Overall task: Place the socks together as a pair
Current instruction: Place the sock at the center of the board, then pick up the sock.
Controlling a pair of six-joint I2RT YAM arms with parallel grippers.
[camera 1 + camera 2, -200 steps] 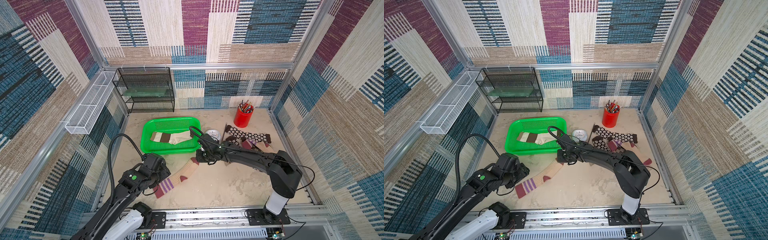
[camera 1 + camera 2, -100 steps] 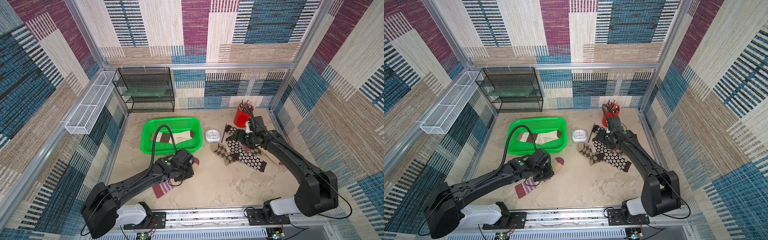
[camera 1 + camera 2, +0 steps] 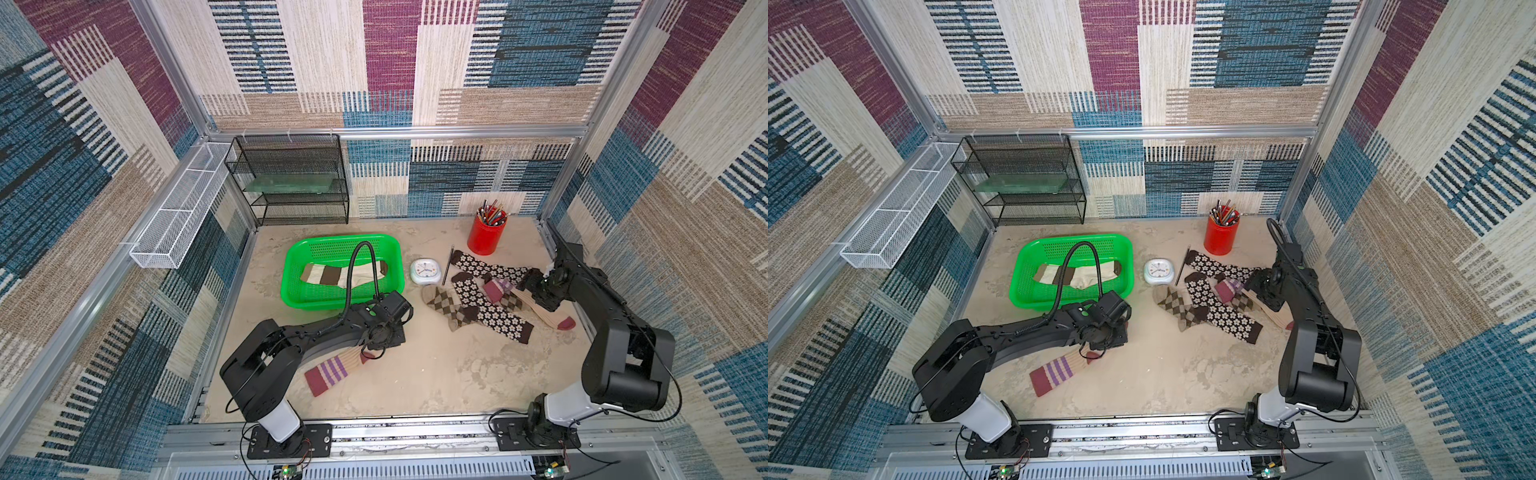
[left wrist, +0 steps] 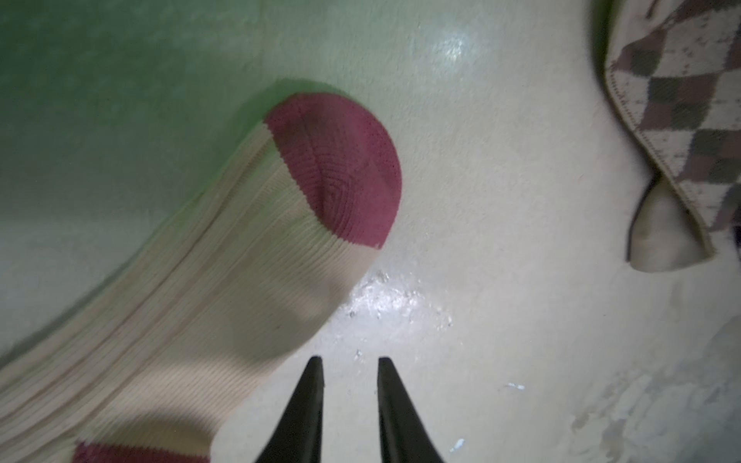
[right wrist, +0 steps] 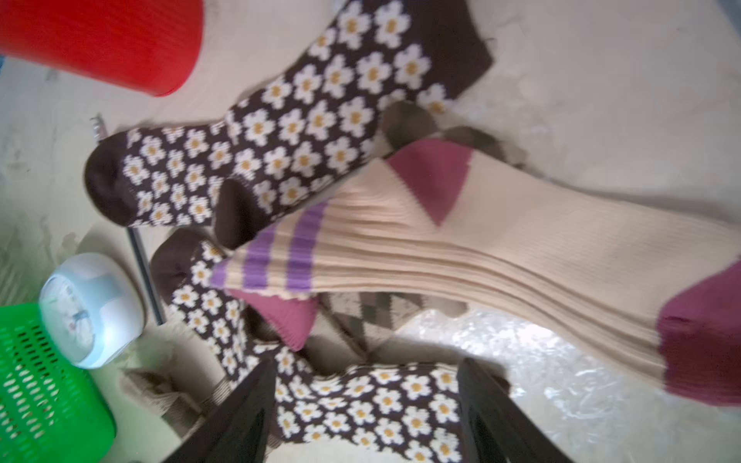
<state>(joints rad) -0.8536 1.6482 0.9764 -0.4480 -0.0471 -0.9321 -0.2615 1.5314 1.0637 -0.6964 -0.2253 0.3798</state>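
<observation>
The green basket (image 3: pixel 332 245) holds one cream-and-brown sock (image 3: pixel 328 275), the red cup (image 3: pixel 484 243) pencils (image 3: pixel 492 212); the other socks (image 3: pixel 482 309) lie on the counter (image 3: pixel 436 374). The left tool (image 4: pixel 349 360) stands narrowly apart, empty; the right tool (image 5: pixel 367 362) is wide apart.

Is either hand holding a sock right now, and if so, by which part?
Nothing is held. The left hand, narrowly open, hangs over the table beside the tan sock; the right hand stands open over a flowered sock.
</observation>
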